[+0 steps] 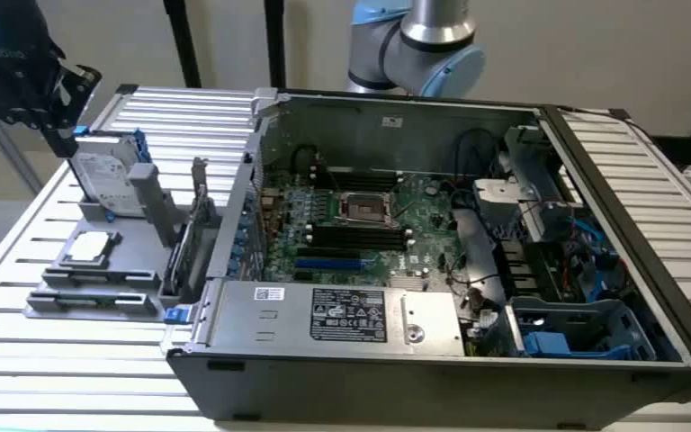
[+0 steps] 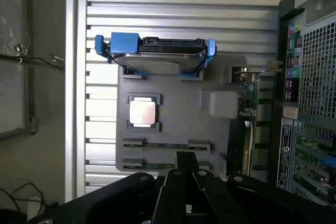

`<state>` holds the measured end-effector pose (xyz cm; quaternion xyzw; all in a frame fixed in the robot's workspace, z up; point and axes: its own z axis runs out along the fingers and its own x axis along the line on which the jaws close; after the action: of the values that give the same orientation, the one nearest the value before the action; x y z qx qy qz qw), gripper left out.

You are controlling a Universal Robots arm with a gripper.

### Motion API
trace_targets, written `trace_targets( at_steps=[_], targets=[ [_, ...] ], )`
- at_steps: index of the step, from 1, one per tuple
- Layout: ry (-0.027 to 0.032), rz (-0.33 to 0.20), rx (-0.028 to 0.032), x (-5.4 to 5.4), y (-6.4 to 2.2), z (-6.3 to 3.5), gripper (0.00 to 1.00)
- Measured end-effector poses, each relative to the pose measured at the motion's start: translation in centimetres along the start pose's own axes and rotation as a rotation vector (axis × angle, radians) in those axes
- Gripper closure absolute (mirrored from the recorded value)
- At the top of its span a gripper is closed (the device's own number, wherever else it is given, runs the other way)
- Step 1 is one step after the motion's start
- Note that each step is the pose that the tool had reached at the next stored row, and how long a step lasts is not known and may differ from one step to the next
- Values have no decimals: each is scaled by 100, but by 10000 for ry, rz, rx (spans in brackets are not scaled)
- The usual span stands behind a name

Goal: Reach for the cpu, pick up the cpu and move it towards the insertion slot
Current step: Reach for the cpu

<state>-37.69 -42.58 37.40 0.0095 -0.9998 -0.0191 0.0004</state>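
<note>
Claw [image 2: 186, 156] fingers look pressed together with nothing between them, and they hang well above the grey holder tray [image 2: 178, 121], touching no part of it. By my reading the work is at its very start. The reach is barely under way, and neither the grasp nor the carry to the insertion slot [image 1: 363, 209] has been done. The cpu [image 2: 143, 113] lies untouched in its square recess on the tray, outside the open computer case [image 1: 633, 225]. In the exterior view the cpu [image 1: 90, 249] sits at about 9 o'clock from the slot, well apart from it, with the case wall between them. The upright hard drive [image 1: 105, 180] stands at 12 o'clock from the chip on the same tray. The chip lies flat with its pale metal lid facing up. It is square, so it has no true long axis, and its edges run parallel to the tray's sides. Any corner mark that would show which way it is turned is too small to make out. The slot shows a dark centre inside its shiny frame, with nothing seated in it.
</note>
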Motion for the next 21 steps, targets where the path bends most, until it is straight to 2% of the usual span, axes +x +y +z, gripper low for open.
trace_targets(
  at_steps=[9, 13, 21],
  targets=[
    [2, 0, 1, 1, 3, 0, 89],
    [1, -1, 13, 24, 105, 28, 89],
    [2, 0, 44, 359, 285, 161, 89]
  ],
)
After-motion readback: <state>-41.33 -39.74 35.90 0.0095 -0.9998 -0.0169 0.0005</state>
